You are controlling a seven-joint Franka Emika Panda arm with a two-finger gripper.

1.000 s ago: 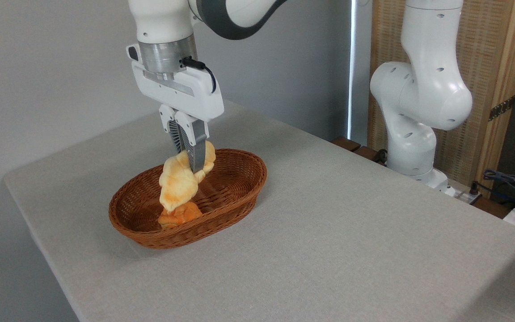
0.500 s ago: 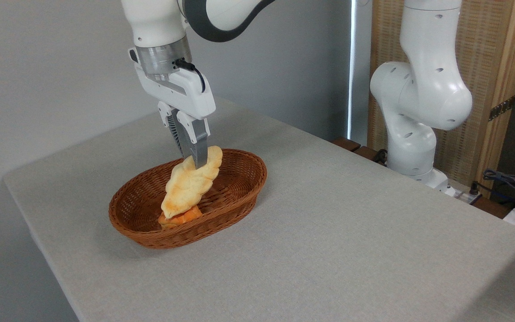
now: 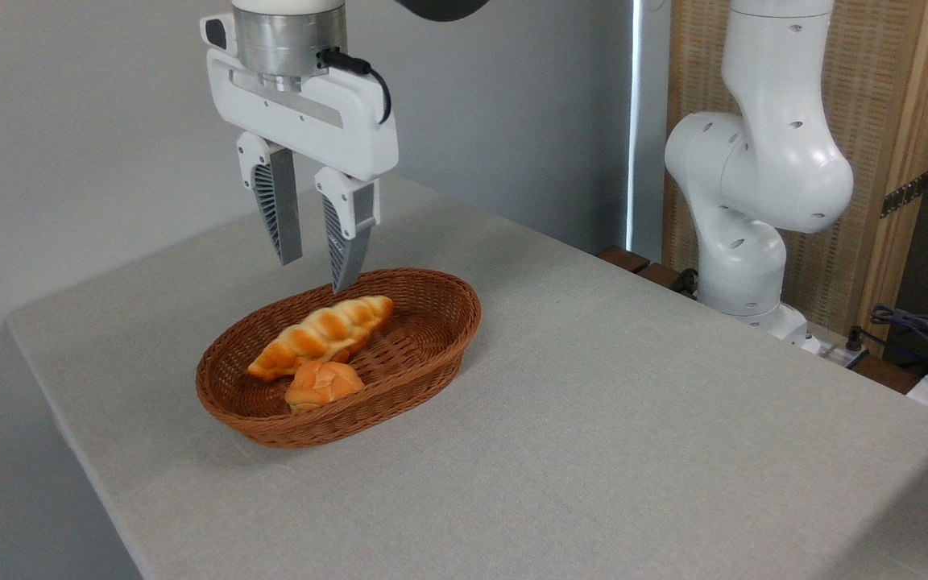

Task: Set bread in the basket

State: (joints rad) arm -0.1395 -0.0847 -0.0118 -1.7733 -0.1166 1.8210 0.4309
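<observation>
The bread (image 3: 321, 336), a long segmented golden loaf with browner pointed ends, lies flat inside the basket (image 3: 440, 345), an oval reddish-brown wicker basket with a braided rim. My gripper (image 3: 315, 271) hangs just above the basket's far rim, open, with nothing between its fingers. Its fingertips are clear of the loaf.
A small round orange knotted bun (image 3: 323, 383) sits in the basket against the loaf's near side. The arm's white base (image 3: 754, 177) stands at the table's far right edge. Cables (image 3: 923, 330) lie beyond the table at right.
The gripper opened and let go of the bread, which dropped flat into the basket. The gripper then rose above the rim.
</observation>
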